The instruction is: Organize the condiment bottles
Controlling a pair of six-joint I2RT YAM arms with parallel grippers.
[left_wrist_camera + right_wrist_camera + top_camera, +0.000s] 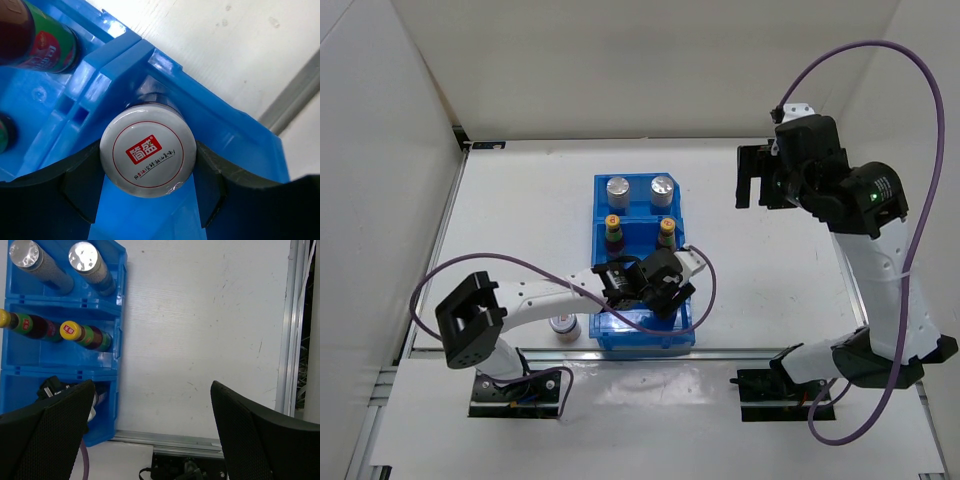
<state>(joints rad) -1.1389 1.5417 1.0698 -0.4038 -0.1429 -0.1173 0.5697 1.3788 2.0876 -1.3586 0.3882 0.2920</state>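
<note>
My left gripper (pixel 663 292) reaches into the near compartment of the blue bin (pixel 642 341). In the left wrist view it (pixel 148 174) is shut on a white-lidded cylinder (pixel 148 145) with a red logo on its lid, standing upright against the compartment's corner. Two silver-lidded cylinders (pixel 618 186) (pixel 662 186) stand in the far compartment. Two slim yellow-capped bottles (pixel 614 232) (pixel 666 232) stand in the middle one. One more cylinder (pixel 563 325) stands on the table just left of the bin. My right gripper (pixel 758 176) is open and empty, high over the right side of the table.
The right wrist view shows the bin's right wall (pixel 120 290), bare white table to its right, and the metal rail (pixel 200 442) at the near edge. White walls enclose the table at the back and sides.
</note>
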